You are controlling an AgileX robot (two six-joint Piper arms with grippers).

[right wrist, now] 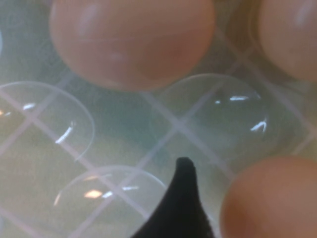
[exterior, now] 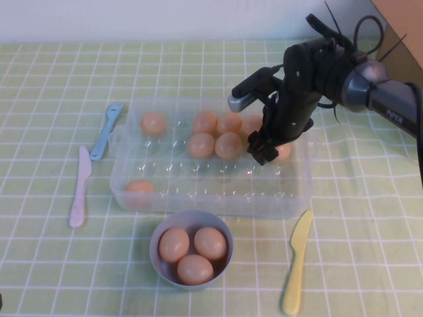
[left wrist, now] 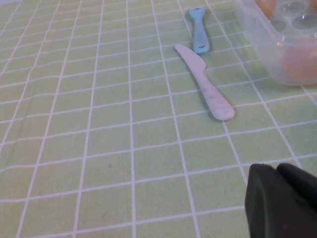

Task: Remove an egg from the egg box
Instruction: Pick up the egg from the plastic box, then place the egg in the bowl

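The right tool [exterior: 264, 148] is low inside the egg box [exterior: 211, 198], at its right end, and it hangs close over the egg [exterior: 284, 152] that lies against the right wall. In the right wrist view one dark fingertip [right wrist: 183, 198] stands over an empty cup, with this egg [right wrist: 270, 198] just beside it and another egg on the far side of the cup. The right tool stands wide open, and I see no egg held in it.

I judge that the step in hand is the approach before the grasp. To do it well, the tool should centre over the one egg, one finger on each side of it, close softly – the shell is smooth and it can crack or slip – and then lift straight up until it is above the wall of the box.

The neighbour eggs [exterior: 228, 145] are near, so a finger can push them. Outside the box, a grey bowl [exterior: 158, 261] with three eggs stands in front of it on the desk [exterior: 357, 198], a yellow knife [exterior: 296, 261] to its right, a pale knife [exterior: 79, 188] and a blue fork [exterior: 106, 129] on the left side.

The left tool [left wrist: 282, 201] is parked over the desk – well apart from the box, and it is closed and empty
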